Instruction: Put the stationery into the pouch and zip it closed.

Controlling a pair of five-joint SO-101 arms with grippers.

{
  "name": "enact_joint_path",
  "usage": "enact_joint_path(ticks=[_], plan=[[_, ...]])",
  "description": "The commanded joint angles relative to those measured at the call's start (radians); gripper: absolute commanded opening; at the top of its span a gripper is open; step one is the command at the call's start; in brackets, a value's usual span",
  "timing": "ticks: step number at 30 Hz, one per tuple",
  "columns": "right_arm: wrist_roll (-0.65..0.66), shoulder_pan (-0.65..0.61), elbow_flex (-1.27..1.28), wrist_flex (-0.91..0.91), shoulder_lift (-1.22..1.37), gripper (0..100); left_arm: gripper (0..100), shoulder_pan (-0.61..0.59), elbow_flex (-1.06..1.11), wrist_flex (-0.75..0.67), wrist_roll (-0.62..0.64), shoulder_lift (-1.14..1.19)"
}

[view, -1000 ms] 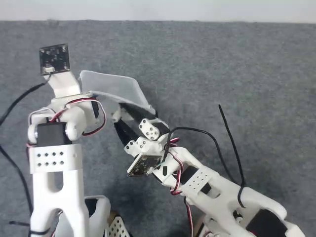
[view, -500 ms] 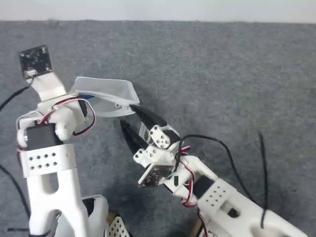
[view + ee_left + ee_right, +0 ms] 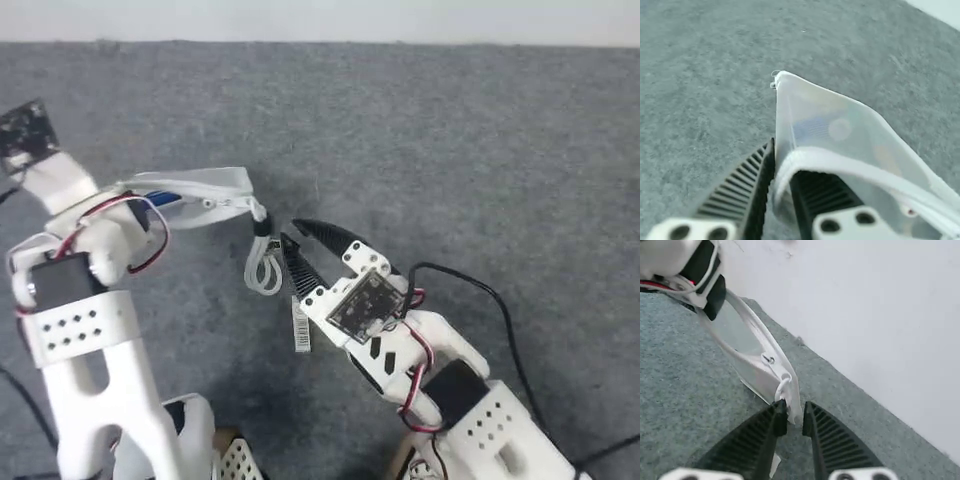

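Pouch still gaping open, clamped in the left tool — right tool has drawn back, slightly parted.

The grey tabletop lay open across its far and right stretches, while nearer the arms the pouch held in the air, its dangling cord loop, the right arm's jaws just beside it and a small label on the tabletop crowded the way.
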Motion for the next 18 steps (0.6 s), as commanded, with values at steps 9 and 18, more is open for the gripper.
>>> enact_joint_path(ticks=[9,18], plan=[[-0.143,0.015,-0.269,0.249,0.260,6.1,1,-0.077,-0.030,-0.052,0.046,-0.015],[-0.367,0.010,-0.535,0.547,0.622,13.6,1,-0.077,-0.028,-0.055,0.046,-0.014]])
